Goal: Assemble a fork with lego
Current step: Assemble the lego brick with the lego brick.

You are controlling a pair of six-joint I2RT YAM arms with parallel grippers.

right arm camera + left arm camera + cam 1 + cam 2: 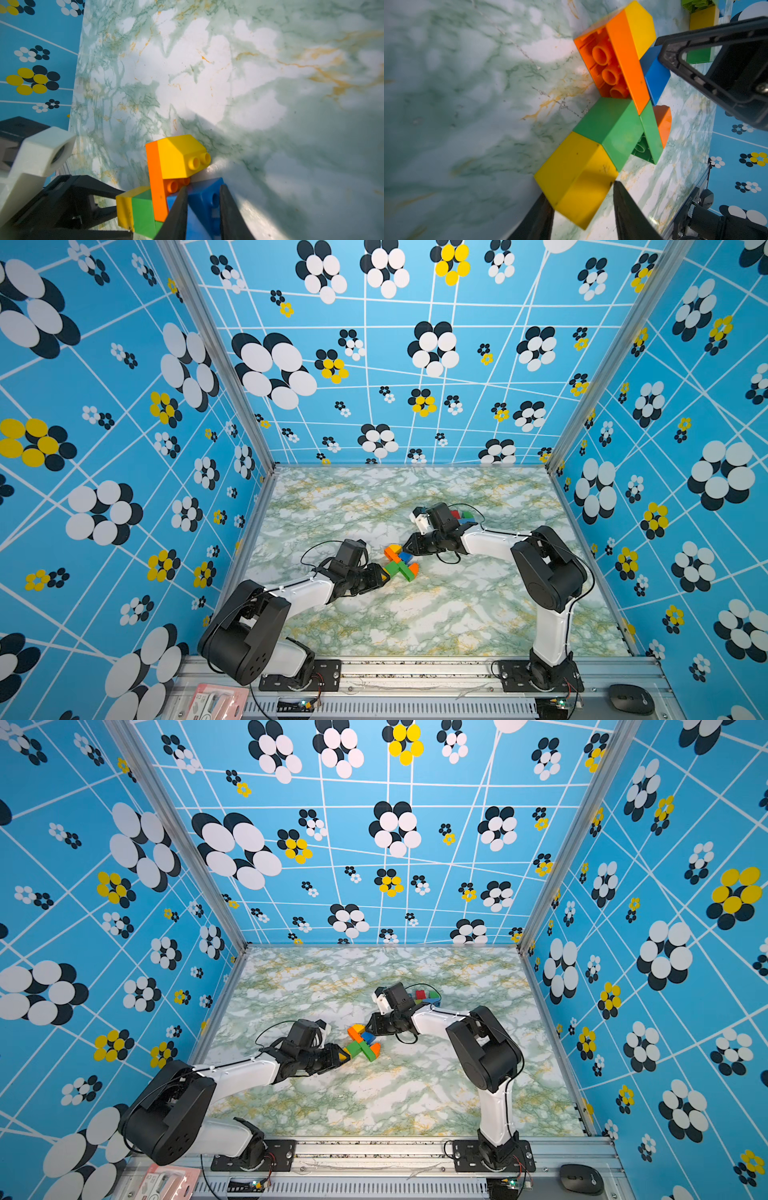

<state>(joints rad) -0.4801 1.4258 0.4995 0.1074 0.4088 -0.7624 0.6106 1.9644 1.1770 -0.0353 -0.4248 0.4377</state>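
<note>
The lego stands as one joined cluster (400, 563) (362, 1043) lying on the marble table mid-way between the arms. It has an orange oblong brick (625, 62) capped by yellow, a blue brick (204, 199), green bricks (610, 122), a small orange one, and a yellow end brick (571, 176). My left gripper (385, 574) (579, 189) has both fingers against that yellow end brick. From the opposite side, my right gripper (405, 549) (203, 188) is shut on the blue brick.
Loose red and green bricks (462, 515) (426, 994) lie behind the right wrist; more lime, yellow and green ones (702, 16) show in the left wrist view. Patterned blue walls enclose three sides. A black mouse (631, 697) and a pink packet (216, 701) lie on the front rail.
</note>
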